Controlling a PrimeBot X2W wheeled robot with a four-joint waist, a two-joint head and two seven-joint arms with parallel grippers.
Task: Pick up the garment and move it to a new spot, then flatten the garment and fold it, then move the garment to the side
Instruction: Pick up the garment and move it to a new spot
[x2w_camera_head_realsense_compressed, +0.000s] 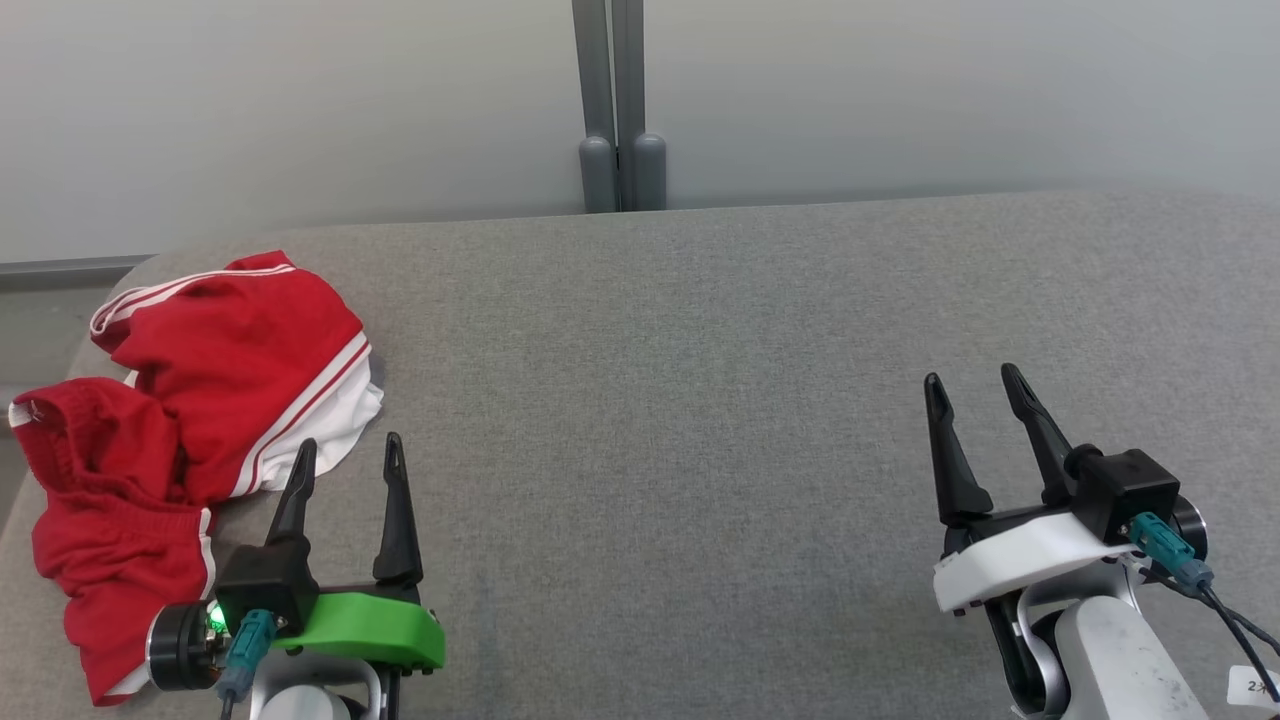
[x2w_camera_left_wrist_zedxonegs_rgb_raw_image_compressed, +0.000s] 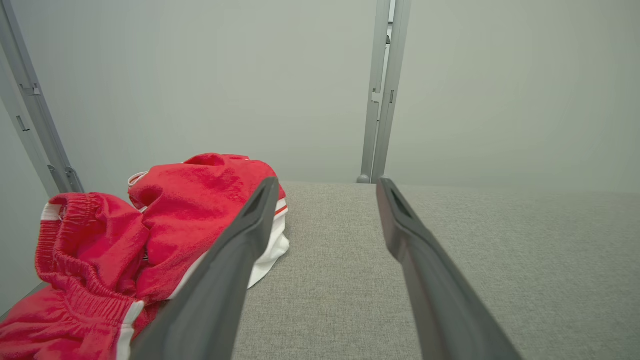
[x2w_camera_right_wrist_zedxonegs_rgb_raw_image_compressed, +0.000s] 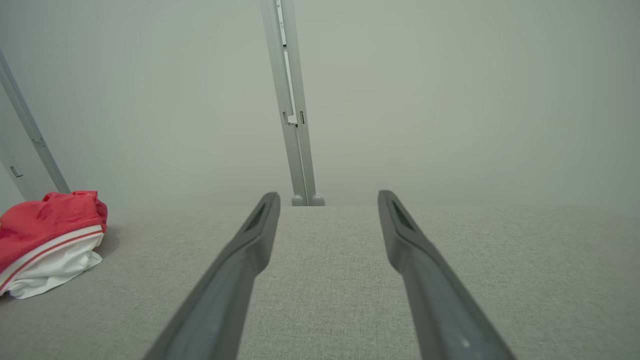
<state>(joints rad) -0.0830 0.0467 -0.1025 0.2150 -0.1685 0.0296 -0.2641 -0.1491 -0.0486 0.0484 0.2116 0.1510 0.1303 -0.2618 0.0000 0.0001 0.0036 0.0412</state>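
Head view: the red garment (x2w_camera_head_realsense_compressed: 200, 390) lies crumpled at the desk's (x2w_camera_head_realsense_compressed: 650, 400) left edge. Its white hem is just beside the left pincer (x2w_camera_head_realsense_compressed: 350, 443), whose jaws stand wide and empty. The right pincer (x2w_camera_head_realsense_compressed: 972, 376), equally wide, is well apart over bare grey desk.
Left wrist view: the elastic waistband shows, and the pile rises partly behind one finger (x2w_camera_left_wrist_zedxonegs_rgb_raw_image_compressed: 225, 260).
Right wrist view: the garment sits far left, with open desk ahead to the wall (x2w_camera_right_wrist_zedxonegs_rgb_raw_image_compressed: 450, 100).

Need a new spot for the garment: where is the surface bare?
The grey surface is bare from the red garment across to the right hand, and back to the wall post. It is crowded only at the far left, where the garment lies bunched beside the left hand.
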